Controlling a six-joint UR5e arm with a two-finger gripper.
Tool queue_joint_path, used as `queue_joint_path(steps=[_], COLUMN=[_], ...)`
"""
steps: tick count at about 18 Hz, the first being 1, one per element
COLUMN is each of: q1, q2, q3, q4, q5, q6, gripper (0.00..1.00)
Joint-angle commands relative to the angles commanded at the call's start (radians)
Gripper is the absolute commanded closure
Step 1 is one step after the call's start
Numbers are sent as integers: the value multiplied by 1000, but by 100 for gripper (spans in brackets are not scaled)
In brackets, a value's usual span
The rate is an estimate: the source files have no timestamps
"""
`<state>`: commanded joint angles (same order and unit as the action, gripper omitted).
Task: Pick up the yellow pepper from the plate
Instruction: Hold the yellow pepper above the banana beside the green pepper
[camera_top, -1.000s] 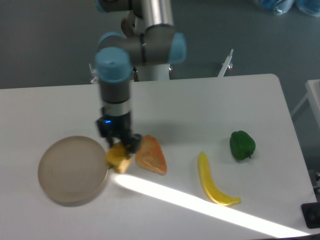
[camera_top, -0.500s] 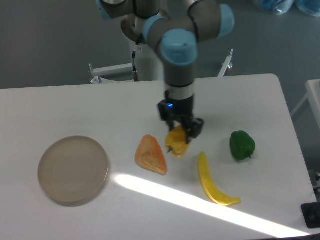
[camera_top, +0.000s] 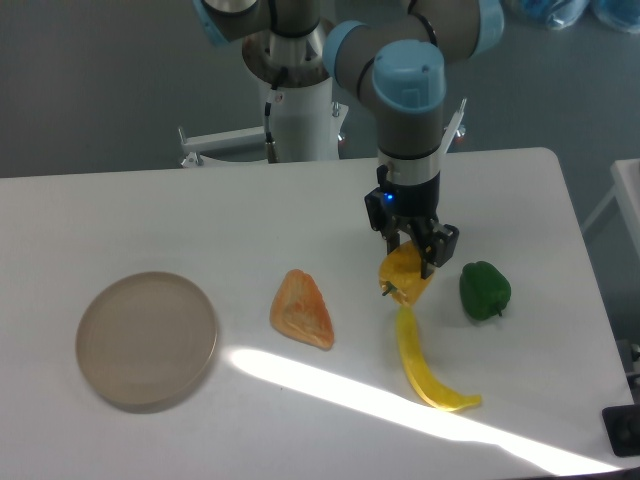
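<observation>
- No brand, label or readable writing is showing anywhere in the view; a small blue light is glowing on the wrist just above the end effector (camera_top: 419, 256).
- The plate (camera_top: 146, 339) is lying flat on the left part of the white surface (camera_top: 150, 220); it is holding nothing, its tan face showing bare from rim to rim.
- The end effector is pointing down at a slight tilt over the right-centre of the surface, its two dark fingers pinching the yellow pepper (camera_top: 404, 279) from either side; the pepper is hanging tilted, with its small dark stem pointing down and to the left.
- The yellow pepper is sitting well apart from the plate; it is just above the upper tip of the long curved yellow banana-shaped piece (camera_top: 426, 364), and whether the two are touching cannot be told; the green pepper (camera_top: 484, 290) is lying near it on the right.
- An orange wedge-shaped piece (camera_top: 301, 310) is lying on the surface between the plate and the yellow pepper, apart from both.
- A bright band of light is running across the surface from below the orange piece toward the lower right corner.
- Compared with a second ago, the arm has been carrying the yellow pepper rightward: then it was at the plate's right rim, half a second ago it was just right of the orange piece, and now it is close to the green pepper; the plate, orange piece, banana-shaped piece and green pepper are staying where they were.
</observation>
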<state>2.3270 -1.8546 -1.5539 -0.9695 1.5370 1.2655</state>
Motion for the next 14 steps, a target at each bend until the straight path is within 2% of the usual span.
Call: queue_joint_path(steps=[14], q1=[-6], q2=[-25], q3=[23], q4=[8], q5=[2], q6=[-3], gripper=[56])
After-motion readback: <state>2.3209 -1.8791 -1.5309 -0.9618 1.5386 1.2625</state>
